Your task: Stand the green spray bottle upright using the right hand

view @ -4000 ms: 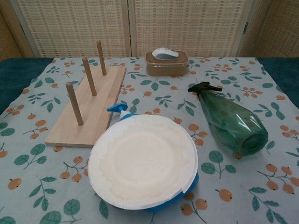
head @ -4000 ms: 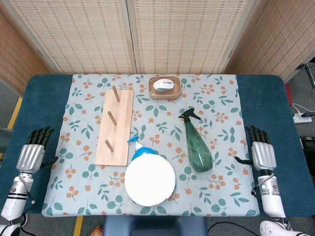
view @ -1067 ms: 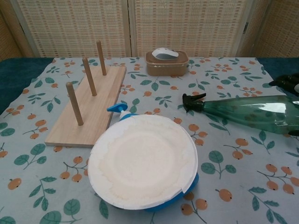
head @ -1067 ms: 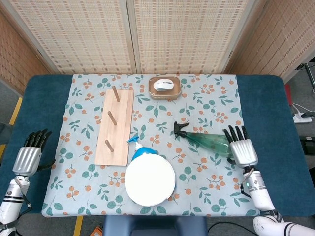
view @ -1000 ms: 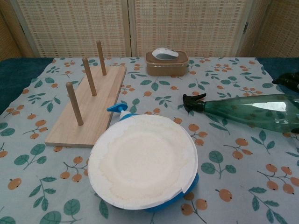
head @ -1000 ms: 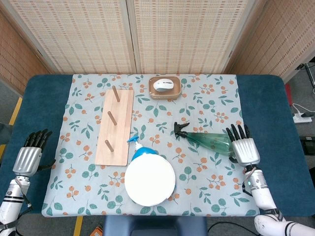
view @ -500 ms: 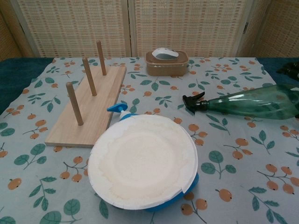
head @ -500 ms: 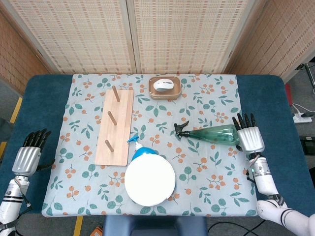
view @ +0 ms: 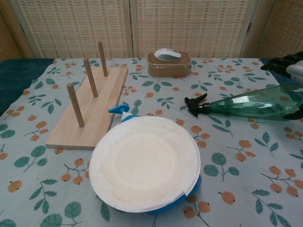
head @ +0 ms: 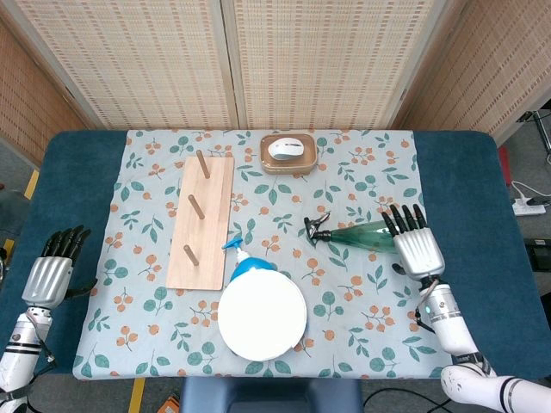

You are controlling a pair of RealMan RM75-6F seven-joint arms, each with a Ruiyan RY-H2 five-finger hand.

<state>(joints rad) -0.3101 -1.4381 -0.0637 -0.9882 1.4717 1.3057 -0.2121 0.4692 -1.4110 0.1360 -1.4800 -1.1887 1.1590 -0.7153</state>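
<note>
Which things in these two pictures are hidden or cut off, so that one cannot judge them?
- Green spray bottle: base cut off by the chest view's right edge; in the head view the right hand covers it.
- Right hand's grip: not clear in either view.
- Blue spray bottle: mostly under the paper plate.
- Left hand: outside the chest view.

Bright even light, soft shadows, sharp focus.
</note>
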